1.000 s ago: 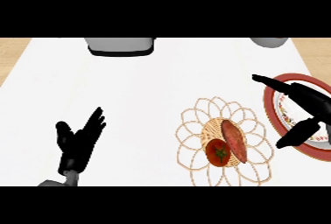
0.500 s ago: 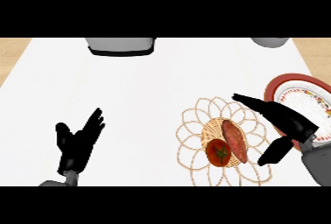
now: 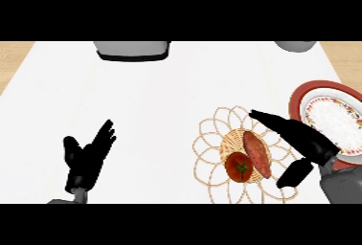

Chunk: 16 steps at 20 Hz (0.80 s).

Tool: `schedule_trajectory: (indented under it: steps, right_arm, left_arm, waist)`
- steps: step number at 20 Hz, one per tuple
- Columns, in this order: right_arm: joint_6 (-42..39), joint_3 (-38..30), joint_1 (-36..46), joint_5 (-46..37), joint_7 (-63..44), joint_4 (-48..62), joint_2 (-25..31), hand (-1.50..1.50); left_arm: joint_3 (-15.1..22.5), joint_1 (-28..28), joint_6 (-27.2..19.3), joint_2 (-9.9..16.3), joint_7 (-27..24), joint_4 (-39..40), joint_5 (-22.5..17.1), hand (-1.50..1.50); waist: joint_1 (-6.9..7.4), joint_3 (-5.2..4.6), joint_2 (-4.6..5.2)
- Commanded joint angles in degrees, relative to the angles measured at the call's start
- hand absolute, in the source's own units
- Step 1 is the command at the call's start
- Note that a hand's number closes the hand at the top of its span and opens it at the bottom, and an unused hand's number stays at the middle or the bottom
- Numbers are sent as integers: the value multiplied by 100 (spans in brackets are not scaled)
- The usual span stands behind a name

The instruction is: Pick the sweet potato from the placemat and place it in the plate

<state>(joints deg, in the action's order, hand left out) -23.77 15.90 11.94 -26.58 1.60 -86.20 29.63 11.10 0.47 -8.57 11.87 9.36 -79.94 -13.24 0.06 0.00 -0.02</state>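
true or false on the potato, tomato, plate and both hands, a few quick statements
1. The sweet potato lies on the placemat. True.
2. A tomato sits beside the sweet potato. True.
3. The right hand is curled round the sweet potato. False: it is open, beside the potato, not holding it.
4. The plate holds the sweet potato. False: the potato is not in it.
5. The left hand rests on the placemat. False: it is open at the lower left, well away.

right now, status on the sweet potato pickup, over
Right hand open, beside sweet potato, not gripping. Left hand open, resting lower left. Sweet potato on placemat, tomato against it. Plate bare.
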Motion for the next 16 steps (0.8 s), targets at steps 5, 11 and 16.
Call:
schedule_trajectory:
  steps: [5,11,16]
  right_arm:
    - [178,-59,422,-976,-164,669,-699,-150]
    - [151,-9,142,-1459,168,847,-966,-150]
    - [167,3,220,-1862,322,1263,-1131,-150]
  left_arm:
    - [-162,-321,17,-263,308,38,217,0]
    - [-279,-282,180,-391,146,270,429,0]
    - [-400,34,311,-141,781,-645,377,0]
  waist:
    - [11,1,3]
    - [-5,0,3]
    - [13,1,-1]
